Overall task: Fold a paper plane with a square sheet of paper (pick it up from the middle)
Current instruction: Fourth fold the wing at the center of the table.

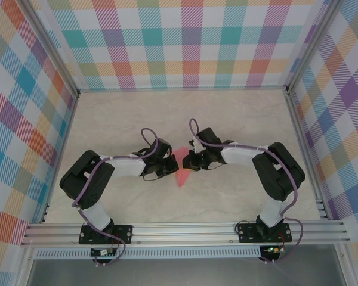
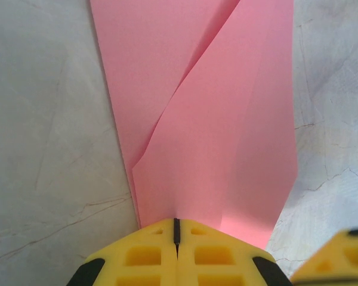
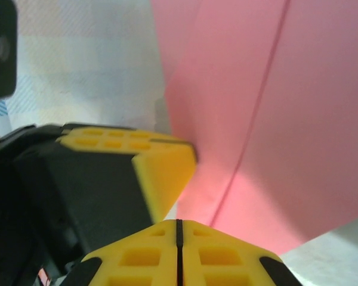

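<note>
The salmon-pink sheet of paper [image 1: 182,175] is folded into a narrow creased shape and is held just above the table between my two grippers. In the left wrist view the folded paper [image 2: 227,119] runs straight out from the tips of my left gripper [image 2: 176,223], which is shut on its near end. My right gripper [image 3: 179,223] is shut too, with the paper [image 3: 298,119] reaching its tips at a long crease. From above, the left gripper [image 1: 169,166] and the right gripper [image 1: 190,161] meet almost tip to tip at the table's middle.
The marble-patterned table [image 1: 227,119] is walled by checked panels on three sides. An aluminium rail [image 1: 185,229] carrying both arm bases runs along the near edge. A yellow finger of the left gripper [image 3: 161,173] sits close beside the right one's tips.
</note>
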Controlling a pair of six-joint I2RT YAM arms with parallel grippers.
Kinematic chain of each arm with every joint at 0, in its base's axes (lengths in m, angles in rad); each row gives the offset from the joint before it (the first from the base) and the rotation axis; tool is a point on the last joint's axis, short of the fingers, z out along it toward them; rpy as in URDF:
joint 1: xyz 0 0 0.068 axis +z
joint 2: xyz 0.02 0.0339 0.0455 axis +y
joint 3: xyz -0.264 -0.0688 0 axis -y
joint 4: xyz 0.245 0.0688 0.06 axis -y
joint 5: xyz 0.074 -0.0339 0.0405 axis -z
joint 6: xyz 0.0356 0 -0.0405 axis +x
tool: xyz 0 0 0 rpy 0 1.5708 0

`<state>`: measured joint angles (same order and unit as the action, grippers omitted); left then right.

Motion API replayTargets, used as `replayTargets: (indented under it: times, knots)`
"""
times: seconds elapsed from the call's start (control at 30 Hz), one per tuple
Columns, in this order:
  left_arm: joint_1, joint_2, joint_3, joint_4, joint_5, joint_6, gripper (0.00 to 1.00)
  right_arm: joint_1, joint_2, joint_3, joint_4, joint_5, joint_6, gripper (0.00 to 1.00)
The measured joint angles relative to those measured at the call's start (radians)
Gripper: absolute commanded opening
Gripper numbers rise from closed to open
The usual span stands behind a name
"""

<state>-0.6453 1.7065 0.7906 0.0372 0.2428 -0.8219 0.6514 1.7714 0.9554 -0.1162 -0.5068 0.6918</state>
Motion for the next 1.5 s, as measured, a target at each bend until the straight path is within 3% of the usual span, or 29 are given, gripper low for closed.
replayTargets:
  times: [0.1, 0.73, 1.5]
  knots:
    - [0.000, 0.000, -0.004, 0.006, 0.000, 0.002, 0.00, 0.044, 0.000, -0.004, 0.012, 0.013, 0.034, 0.08]
    - [0.001, -0.002, -0.021, 0.038, 0.003, -0.020, 0.00, 0.095, -0.015, -0.131, 0.101, 0.047, 0.151, 0.08]
    - [0.002, -0.006, -0.029, 0.051, 0.003, -0.027, 0.00, 0.117, -0.017, -0.155, 0.206, 0.034, 0.217, 0.09]
